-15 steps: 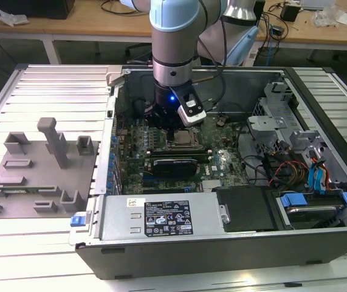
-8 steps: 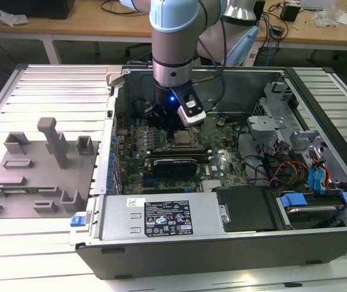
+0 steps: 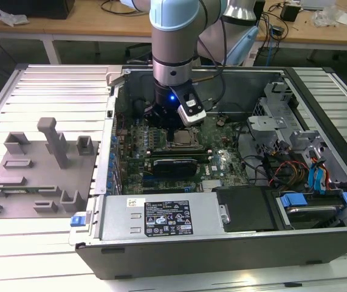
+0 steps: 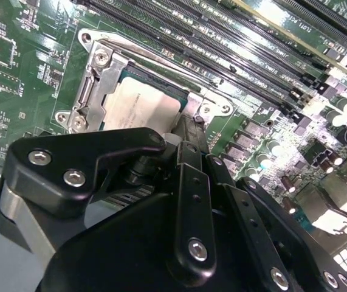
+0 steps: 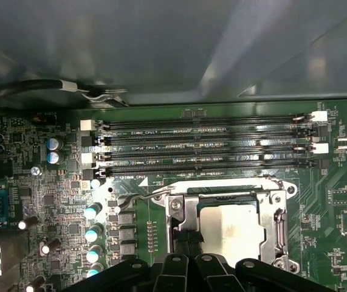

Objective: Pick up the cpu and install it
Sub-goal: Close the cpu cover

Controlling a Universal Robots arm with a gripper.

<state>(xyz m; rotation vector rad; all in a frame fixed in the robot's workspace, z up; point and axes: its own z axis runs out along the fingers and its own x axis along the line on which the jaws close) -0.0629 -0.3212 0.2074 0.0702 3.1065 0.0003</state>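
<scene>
Inside the metal socket frame [image 5: 278, 213] on the motherboard [image 3: 222, 155], the cpu [image 5: 231, 228] lies flat with its silvery top facing up, apparently seated level so that its rim sits within the frame opening; it is likewise visible in the second wrist view [image 4: 140, 106]. The gripper [image 5: 188, 243] stands directly at one edge of the cpu, pointing down on it from above, which suits placing or seating work judged from this pose; the gripper is pressed together, not pinching the chip. The frame borders the cpu closely on all visible sides, leaving little lateral room. Just beside the socket run the long memory slots [image 5: 203, 146], and a column of capacitors [image 5: 91, 234] stands near the other side, so clearance is mainly vertical. In the exterior view the arm reaches down into the open computer case [image 3: 319, 79], whose walls bound the work area; the grey fixture blocks [image 3: 39, 170] sit well apart on the exterior view's left.
</scene>
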